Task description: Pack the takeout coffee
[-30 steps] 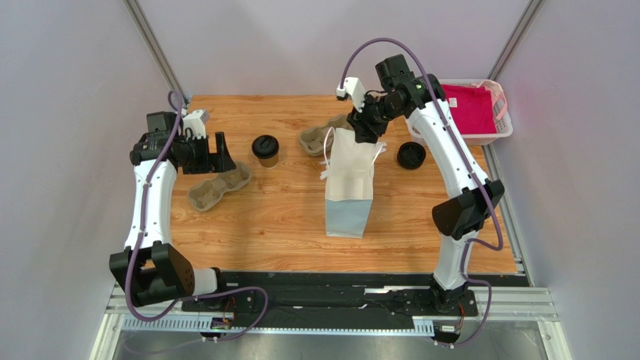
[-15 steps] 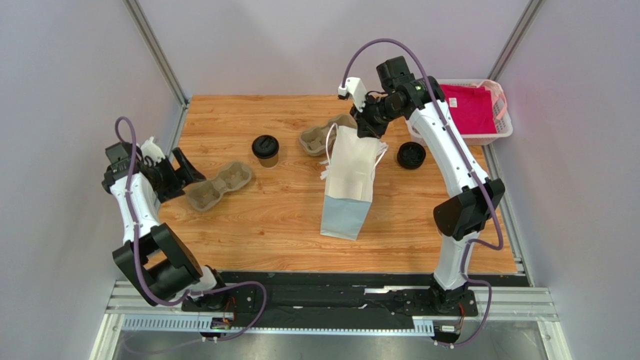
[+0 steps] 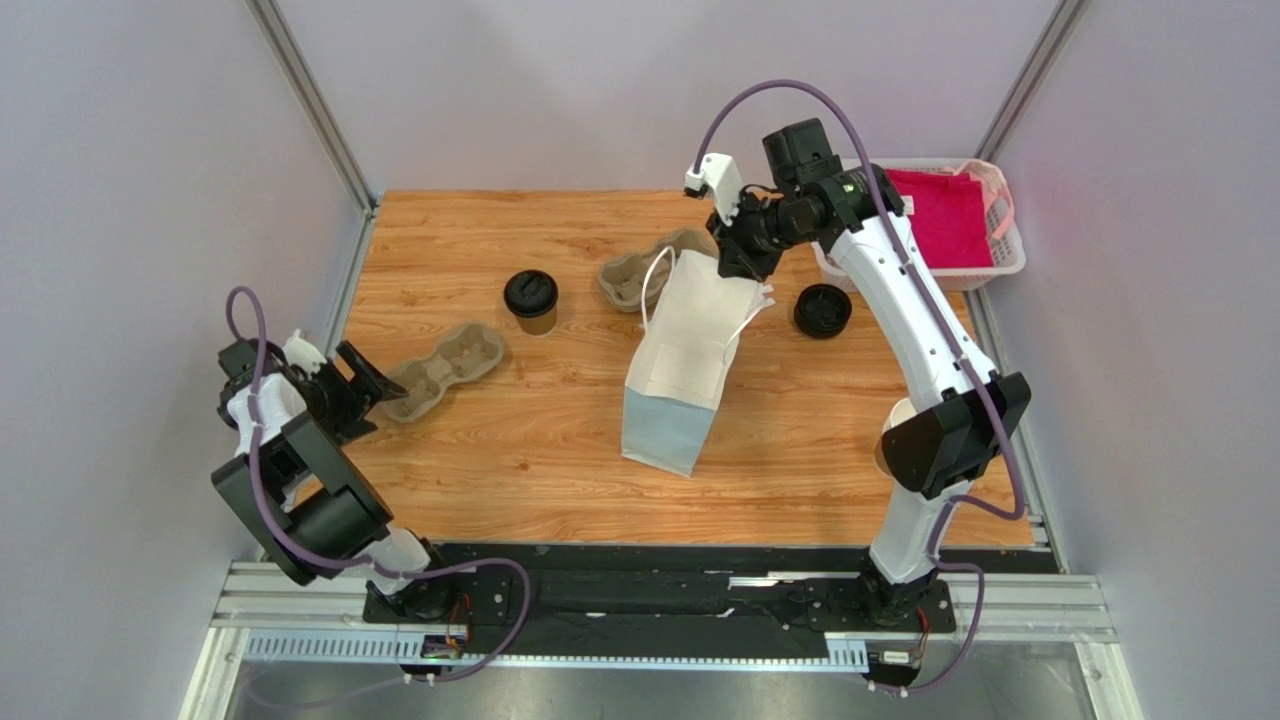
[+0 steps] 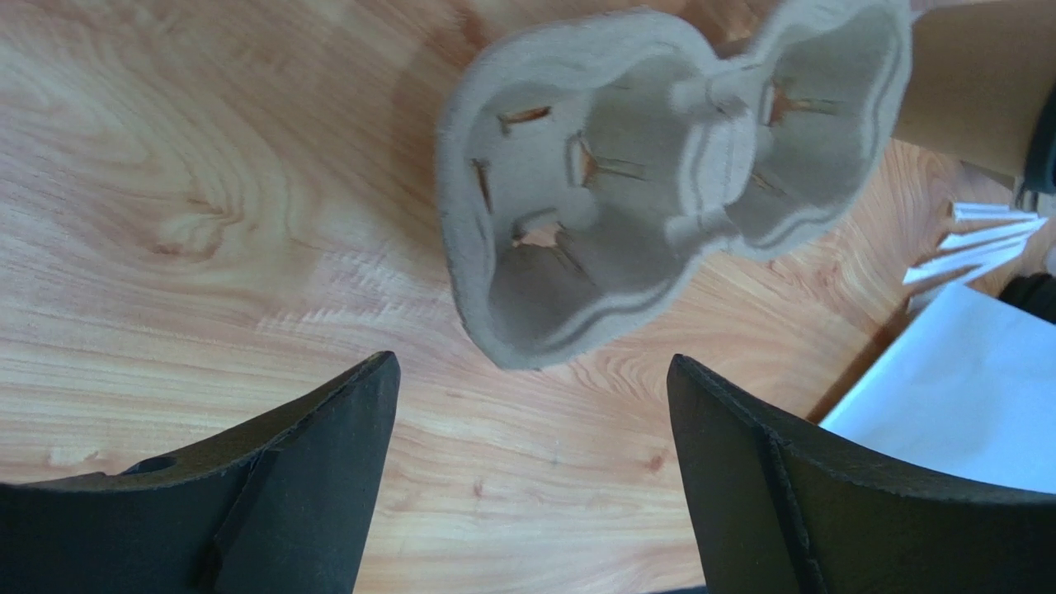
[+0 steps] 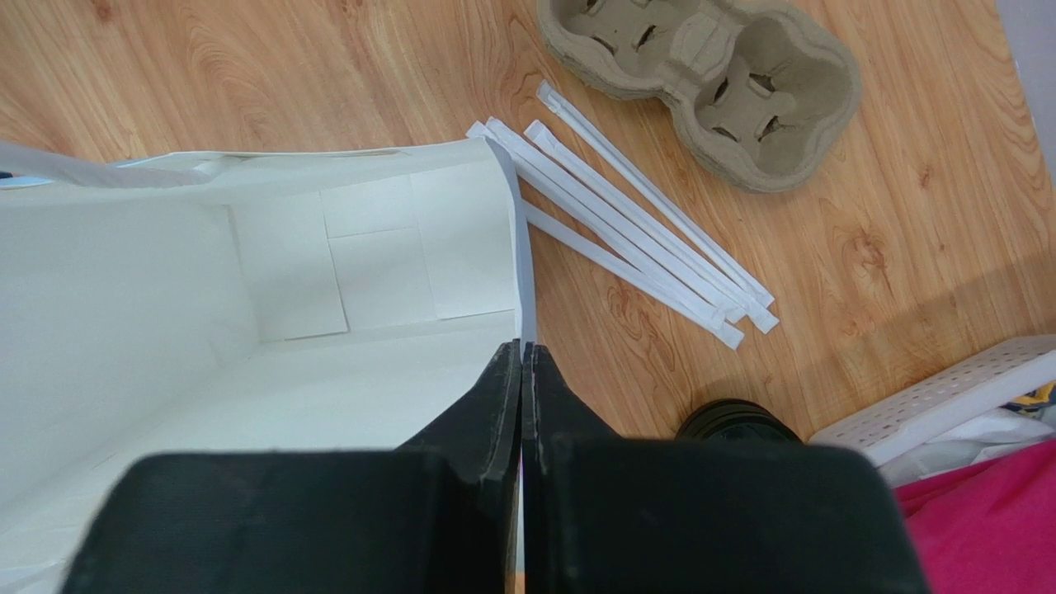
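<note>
One takeout coffee (image 3: 531, 300), a small brown kraft-paper cup with a round black lid, stands upright on the wooden table (image 3: 511, 450), left of the white paper bag (image 3: 684, 368) and well apart from it. Two moulded grey pulp cup carriers lie out: one (image 3: 440, 371) further left of the bag, the other (image 3: 646, 270) just behind its mouth. A stack of black lids (image 3: 822, 311) sits right of the bag; the right wrist view shows only its upper edge. Wrapped white straws (image 5: 632, 223) lie by the bag's mouth, perhaps five, though they overlap. The right gripper (image 3: 747, 258) is pinched closed on the bag's rim. The left gripper (image 3: 376, 383) is spread wide and holds nothing, far left of the bag. The left wrist view cuts the cup off at the frame's corner.
</note>
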